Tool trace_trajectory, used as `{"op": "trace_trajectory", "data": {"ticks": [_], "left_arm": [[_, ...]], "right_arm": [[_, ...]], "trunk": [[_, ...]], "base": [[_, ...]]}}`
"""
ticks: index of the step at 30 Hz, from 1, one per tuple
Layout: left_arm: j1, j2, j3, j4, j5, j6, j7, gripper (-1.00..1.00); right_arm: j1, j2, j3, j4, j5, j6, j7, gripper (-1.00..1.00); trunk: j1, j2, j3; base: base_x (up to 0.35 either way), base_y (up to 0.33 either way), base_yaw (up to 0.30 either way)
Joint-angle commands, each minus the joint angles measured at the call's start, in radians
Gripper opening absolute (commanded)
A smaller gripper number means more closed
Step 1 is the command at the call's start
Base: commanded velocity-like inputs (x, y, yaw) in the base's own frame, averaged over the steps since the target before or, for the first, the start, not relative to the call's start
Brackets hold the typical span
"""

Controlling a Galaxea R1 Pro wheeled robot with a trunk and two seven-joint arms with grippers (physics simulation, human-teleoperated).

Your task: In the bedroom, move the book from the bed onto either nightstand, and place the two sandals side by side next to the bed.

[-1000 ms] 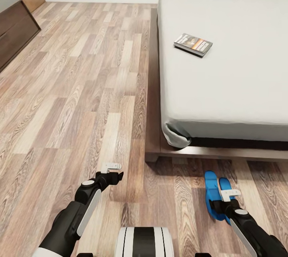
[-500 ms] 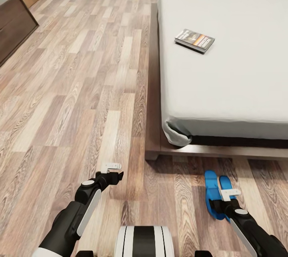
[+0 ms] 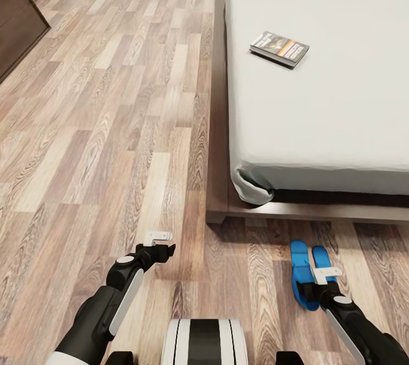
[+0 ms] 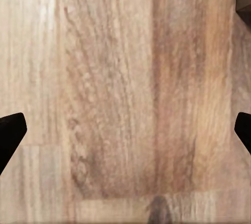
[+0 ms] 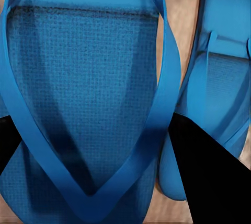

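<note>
Head view: the book (image 3: 279, 48) lies flat on the bed (image 3: 341, 104); two sandals (image 3: 309, 274) sit side by side on the floor (image 3: 113, 126) near the bed's foot.

Left wrist view: left gripper (image 4: 125, 130) spread wide, empty, above planks.

Right wrist view: right gripper (image 5: 99, 145) released, fingers straddling one sandal (image 5: 83, 93), not gripping.

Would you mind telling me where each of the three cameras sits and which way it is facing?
Head view: on the head, looking forward and down at the floor, bed, book; both arms and left gripper show.
Left wrist view: on the left arm, facing floor planks; dark fingertips at its edges.
Right wrist view: on the right arm, close over the sandals; dark fingertips.
Shared: head and right wrist views both show the sandals.
</note>
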Motion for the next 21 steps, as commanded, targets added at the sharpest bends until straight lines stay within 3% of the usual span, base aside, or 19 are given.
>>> {"op": "trace_trajectory", "data": {"ticks": [1, 7, 15, 21], "left_arm": [[0.0, 0.0, -0.001, -0.001, 0.011, 0.004, 0.01, 1.0], [0.0, 0.0, -0.001, -0.002, 0.011, 0.004, 0.01, 1.0], [0.0, 0.0, -0.003, -0.001, 0.011, 0.004, 0.01, 1.0], [0.0, -0.001, -0.003, -0.001, 0.012, 0.004, 0.01, 1.0]], "right_arm": [[0.0, -0.001, 0.006, 0.001, -0.011, 0.004, -0.01, -1.0], [-0.004, -0.001, 0.001, 0.032, -0.013, 0.01, -0.012, -1.0], [-0.106, -0.001, 0.002, 0.198, -0.015, -0.039, 0.012, -1.0], [-0.108, -0.001, 0.002, 0.2, -0.014, -0.045, 0.043, -1.0]], "trunk": [[0.0, 0.0, -0.001], [0.0, 0.0, -0.001], [0.0, 0.0, -0.001], [0.0, 0.0, -0.001]], "base": [[0.0, 0.0, 0.0], [0.0, 0.0, 0.0], [0.0, 0.0, 0.0], [0.0, 0.0, 0.0]]}}
